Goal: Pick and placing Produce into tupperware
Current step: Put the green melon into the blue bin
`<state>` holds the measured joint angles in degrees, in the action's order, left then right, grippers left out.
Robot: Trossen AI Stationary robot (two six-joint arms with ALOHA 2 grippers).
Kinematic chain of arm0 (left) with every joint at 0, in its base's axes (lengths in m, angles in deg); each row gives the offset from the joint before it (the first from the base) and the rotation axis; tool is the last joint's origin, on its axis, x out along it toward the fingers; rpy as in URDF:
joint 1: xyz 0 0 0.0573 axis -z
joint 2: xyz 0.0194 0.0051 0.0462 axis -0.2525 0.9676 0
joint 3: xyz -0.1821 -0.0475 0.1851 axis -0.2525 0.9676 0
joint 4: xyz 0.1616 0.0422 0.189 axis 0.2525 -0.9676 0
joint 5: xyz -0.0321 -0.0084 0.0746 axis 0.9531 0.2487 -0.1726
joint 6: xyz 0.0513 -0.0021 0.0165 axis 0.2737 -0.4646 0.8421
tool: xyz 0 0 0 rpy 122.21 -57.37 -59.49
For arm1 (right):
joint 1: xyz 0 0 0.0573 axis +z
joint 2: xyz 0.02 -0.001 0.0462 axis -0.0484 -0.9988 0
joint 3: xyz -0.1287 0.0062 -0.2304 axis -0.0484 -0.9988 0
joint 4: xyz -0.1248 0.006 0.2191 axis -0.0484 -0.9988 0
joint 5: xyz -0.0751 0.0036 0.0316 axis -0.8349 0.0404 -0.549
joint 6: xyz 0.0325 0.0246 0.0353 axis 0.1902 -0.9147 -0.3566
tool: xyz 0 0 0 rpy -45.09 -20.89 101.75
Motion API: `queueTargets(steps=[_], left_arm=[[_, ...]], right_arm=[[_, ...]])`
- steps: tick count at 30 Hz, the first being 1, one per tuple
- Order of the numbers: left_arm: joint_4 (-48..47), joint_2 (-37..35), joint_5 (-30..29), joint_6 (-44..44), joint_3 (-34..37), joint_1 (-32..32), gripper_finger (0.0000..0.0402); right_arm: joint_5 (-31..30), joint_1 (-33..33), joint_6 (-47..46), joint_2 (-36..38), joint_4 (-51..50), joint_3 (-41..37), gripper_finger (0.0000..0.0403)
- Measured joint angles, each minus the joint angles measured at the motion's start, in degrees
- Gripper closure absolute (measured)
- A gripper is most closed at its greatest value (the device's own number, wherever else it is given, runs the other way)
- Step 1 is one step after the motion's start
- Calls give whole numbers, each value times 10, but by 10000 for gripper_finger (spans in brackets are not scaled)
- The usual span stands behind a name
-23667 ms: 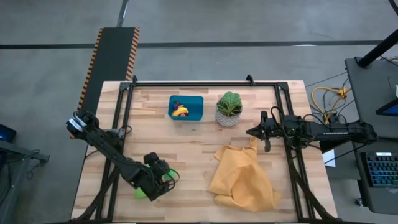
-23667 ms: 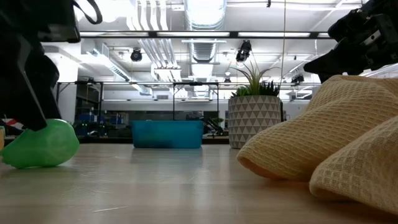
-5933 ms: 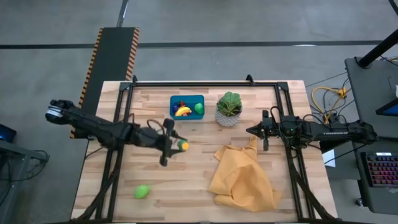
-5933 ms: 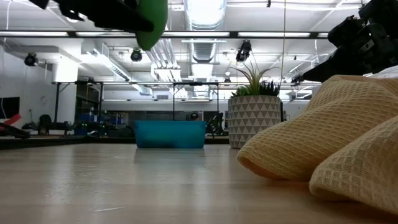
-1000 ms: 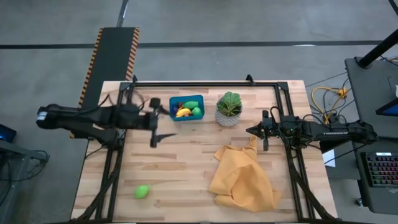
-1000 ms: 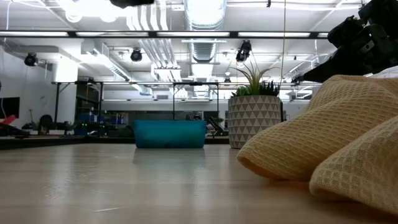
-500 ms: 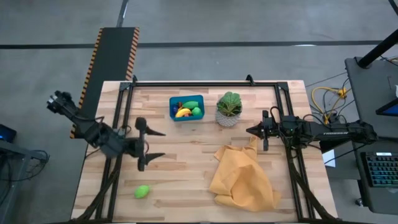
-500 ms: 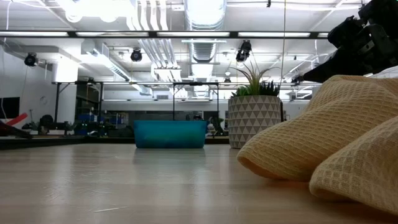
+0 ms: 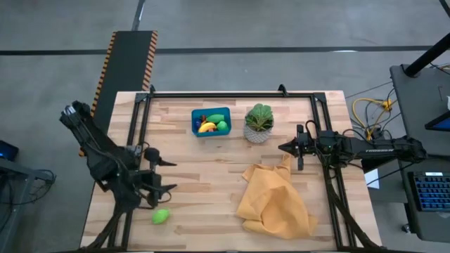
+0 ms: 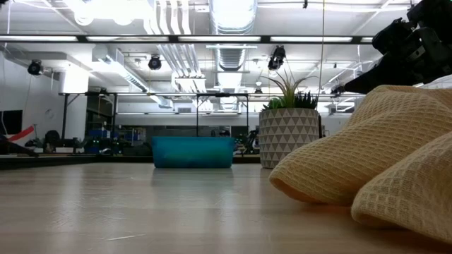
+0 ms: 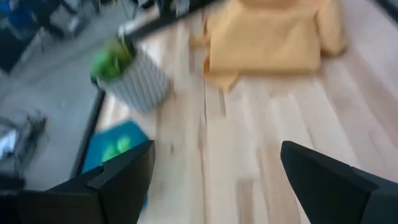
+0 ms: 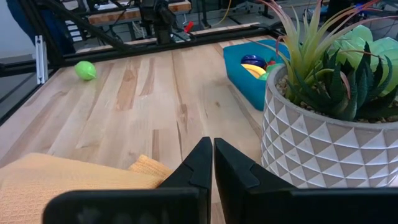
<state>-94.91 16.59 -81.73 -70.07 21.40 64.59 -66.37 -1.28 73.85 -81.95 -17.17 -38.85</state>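
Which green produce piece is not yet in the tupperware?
The lone green piece on the bare wood at the table's front left, just below the open left gripper. The other green pieces lie inside the teal tupperware.

Tupperware [image 9: 211, 121]: teal-blue. Contents: yellow banana [image 9: 205, 127], green pieces [image 9: 222, 126]. Loose fruit [image 9: 161, 216]: bright green. Cloth [image 9: 274, 199]: mustard-yellow waffle weave. Pot [image 10: 289, 137]: white, grey triangle pattern.

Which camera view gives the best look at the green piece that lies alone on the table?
The high view: the green piece shows whole on the bare table, just beside the open left end effector. The right wrist view shows it small and far off. The low view and the left wrist view do not show it.
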Motion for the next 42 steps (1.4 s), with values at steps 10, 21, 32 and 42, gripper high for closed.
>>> queueTargets(steps=[10,21,32,42], left_arm=[[-218,109,180,-293,-45,8,70],[-233,206,400,-427,-67,8,70],[-175,238,486,-598,-74,7,70],[-103,272,514,-620,-73,6,70]], right_arm=[[0,0,0,0,0,0,394],[0,0,-5,0,0,0,394],[-16,0,9,0,1,0,394],[-16,0,-15,0,1,0,394]])
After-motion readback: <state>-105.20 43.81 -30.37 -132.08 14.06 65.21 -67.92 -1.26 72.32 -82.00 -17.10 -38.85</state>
